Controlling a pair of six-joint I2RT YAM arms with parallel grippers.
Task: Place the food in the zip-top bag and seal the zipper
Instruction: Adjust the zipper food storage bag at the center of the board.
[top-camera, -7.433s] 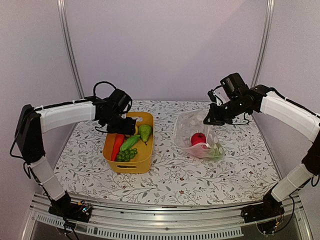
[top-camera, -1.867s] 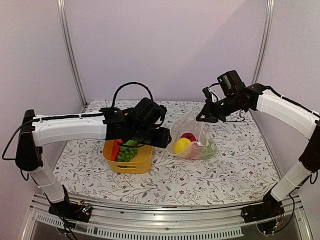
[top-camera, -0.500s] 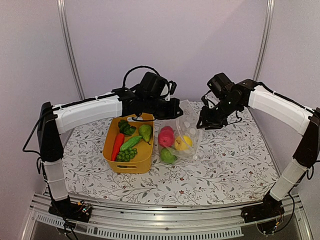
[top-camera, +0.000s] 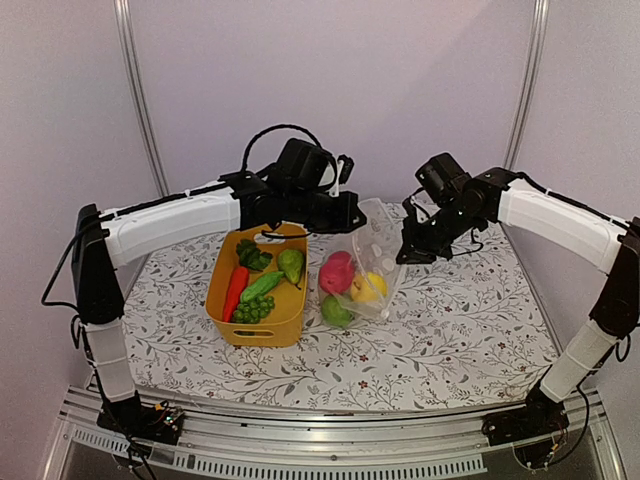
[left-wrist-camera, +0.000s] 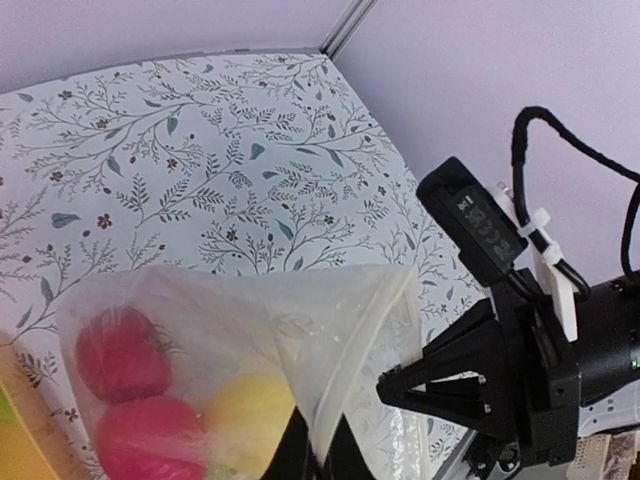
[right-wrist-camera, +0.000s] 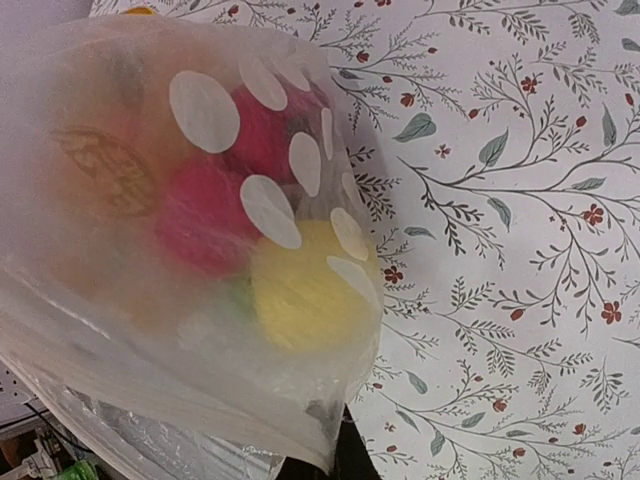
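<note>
Now in hand: the zip-top bag (top-camera: 375, 245) hangs by its mouth at the centre of the top view, just right of the yellow tub (top-camera: 222, 300).
Left gripper (top-camera: 345, 214): clenched on the bag's upper-left edge.
Right gripper (top-camera: 408, 252): clamped on the bag's right edge, with the plastic running into its fingers at the bottom of its wrist view.
Food: two red pieces (top-camera: 336, 272), a yellow piece (top-camera: 366, 287) and a green piece (top-camera: 335, 312) sag in the bag's bottom. The carrot (top-camera: 235, 290), the cucumber (top-camera: 260, 285) and other greens lie in the tub.
Doing it well: probably one pinch should hold the mouth wide and steady while the other arm fetches from the tub. The zipper (left-wrist-camera: 352, 365) should stay taut and untwisted.
Risk: the floppy plastic may fold shut.
</note>
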